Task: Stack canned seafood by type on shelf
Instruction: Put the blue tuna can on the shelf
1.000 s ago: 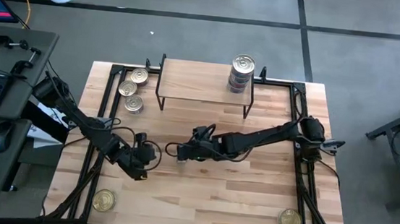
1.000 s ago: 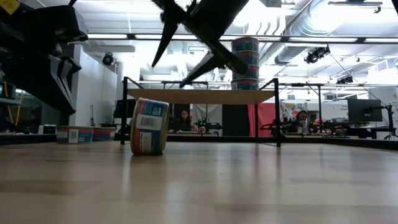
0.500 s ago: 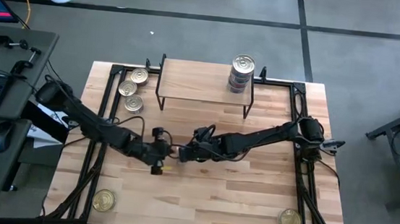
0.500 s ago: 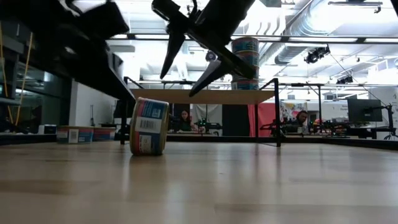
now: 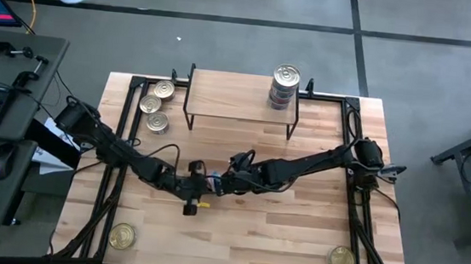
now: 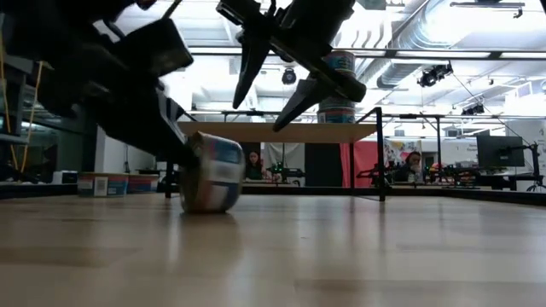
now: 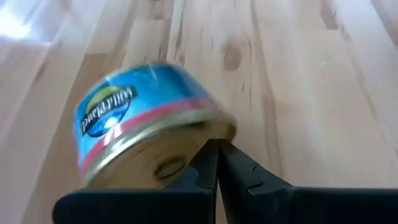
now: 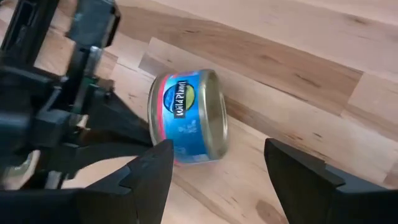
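Observation:
One tin of the canned seafood [image 8: 186,118], blue label with a pink band, stands on its curved side wall mid-table [image 5: 211,181]. My left gripper [image 7: 215,148], shut, is at its gold flat end [image 6: 183,153]. My right gripper [image 8: 217,144] hangs open just above the tin [image 6: 262,115], a finger on either side, touching nothing. The shelf [image 5: 243,98] at the far edge bears a stack of tins [image 5: 285,85] on its right end. My left gripper pushes with its shut fingertips [image 7: 208,158] against the tin's gold flat end [image 7: 166,167], near the rim. The fingers come from the table's left, slanting down. The tin rests on its curved wall on the table and leans away from the fingers.
Three tins [image 5: 154,104] lie flat beside the shelf's left end. One more lies at the near left corner [image 5: 122,236], another at the near right corner [image 5: 341,259]. A black metal frame [image 5: 124,139] runs along the table's edges.
My left gripper has swung from the near left toward the table's middle, sinking and tipping downward, and has reached the tin's flat end. The tin, which stood still on its side wall, now shifts and leans under the push. My right gripper has barely moved.

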